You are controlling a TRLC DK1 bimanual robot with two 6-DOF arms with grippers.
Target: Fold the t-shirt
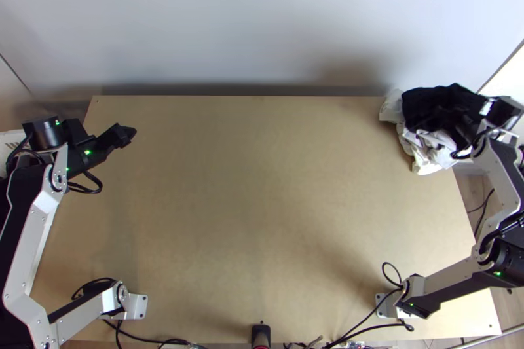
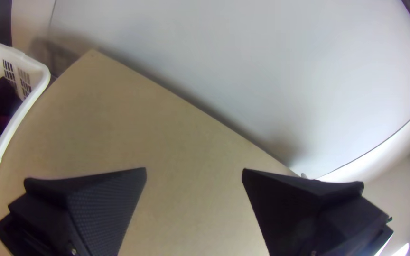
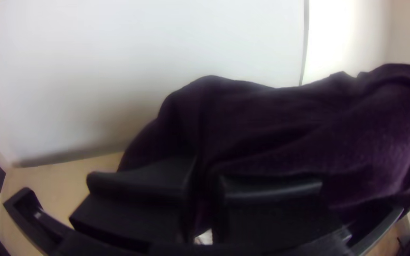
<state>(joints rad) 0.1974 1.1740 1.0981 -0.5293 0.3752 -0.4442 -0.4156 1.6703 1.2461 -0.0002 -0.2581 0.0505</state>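
At the pale table (image 1: 262,218), my left fingers (image 2: 105,208) stand apart, my right fingers (image 3: 266,189) clamp dark cloth (image 1: 429,105), and snagged folds could drag white cloth (image 1: 422,146) along.

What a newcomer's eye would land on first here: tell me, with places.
Probably the bunched dark cloth at the far right corner of the table, pinched in the right gripper above a crumpled white heap. Next, perhaps, the left gripper, open and empty near the far left corner, and the white basket beside the table's left edge.
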